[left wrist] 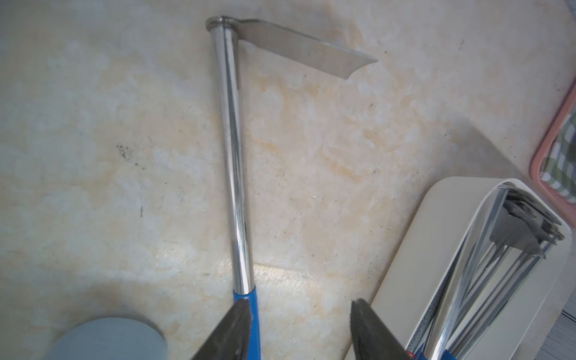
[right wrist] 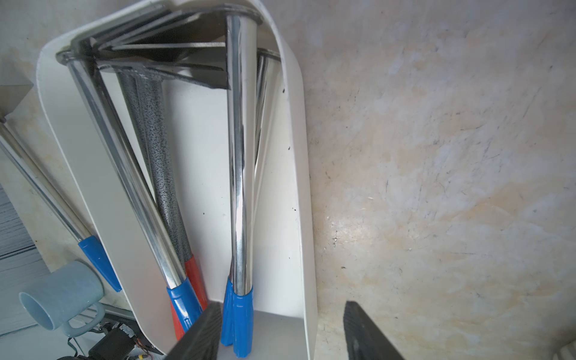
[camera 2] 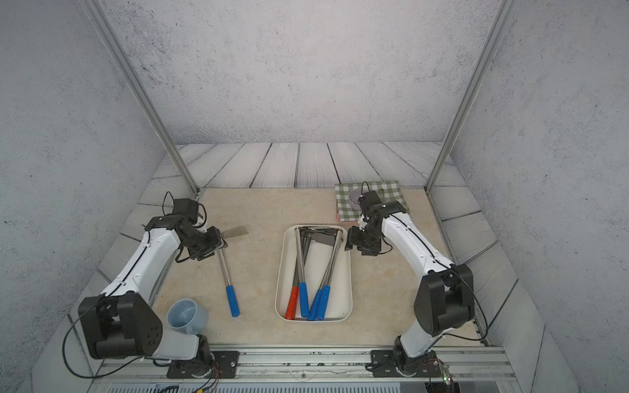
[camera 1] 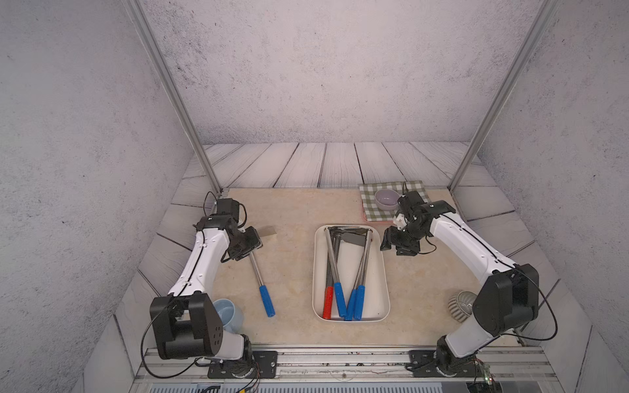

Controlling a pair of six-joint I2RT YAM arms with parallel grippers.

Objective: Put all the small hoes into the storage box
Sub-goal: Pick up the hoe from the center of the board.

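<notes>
Small hoe [camera 1: 257, 272], one, steel shaft with a blue grip: lies flat on the table [camera 1: 292, 211] left of the storage box [camera 1: 347, 262], apart from it and outside it; the grip is toward the near edge, and the blade at the far end points toward the box. Storage box, cream-white, low rim: holds four more hoes, three with blue grips [camera 1: 340, 299] and one with a red grip [camera 1: 328, 303], all with heads at the far end. Left gripper [left wrist: 300, 308]: over the head end of the loose hoe in both top views; its jaws stand apart with nothing between them, and in the wrist view one finger [left wrist: 233, 330] overlaps the blue grip; contact cannot be told. Right gripper [right wrist: 282, 307]: beside the box's far right corner, jaws spread and empty. Pale blue mug [camera 1: 228, 314]: near left, by the left arm's base. Green checked cloth [camera 1: 413, 189] on a pink tray, far right, bearing a lilac bowl [camera 1: 386, 199]. Ribbed grey item [camera 1: 457, 303]: near right, partly hidden by the right arm.
</notes>
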